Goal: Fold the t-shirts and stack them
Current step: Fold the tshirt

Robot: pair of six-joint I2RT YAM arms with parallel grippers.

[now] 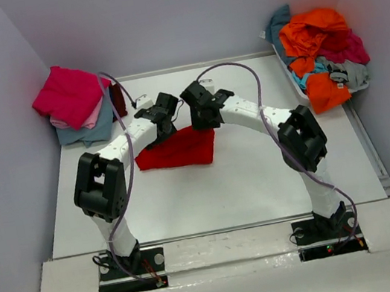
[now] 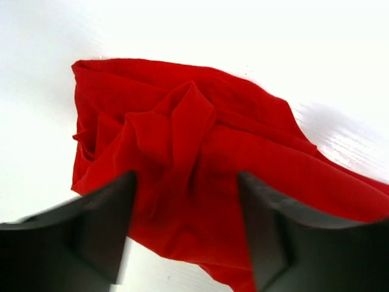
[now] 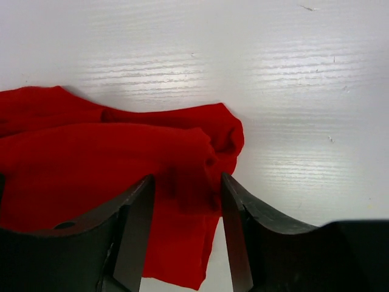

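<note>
Hovering over the red t-shirt (image 1: 179, 149), which is lying bunched on the worktop (image 1: 261, 179): my left fingers (image 2: 91, 231) are standing wide, my right fingers (image 3: 134, 237) narrower, neither gripping cloth. Judging its folds uneven, I am recommending flattening before stacking it on the pile (image 1: 78, 102) far-left of it.

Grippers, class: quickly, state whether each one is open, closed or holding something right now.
Left gripper: open, fingers apart over the red shirt, not holding it.
Right gripper: open, fingers apart over the shirt's edge.
</note>
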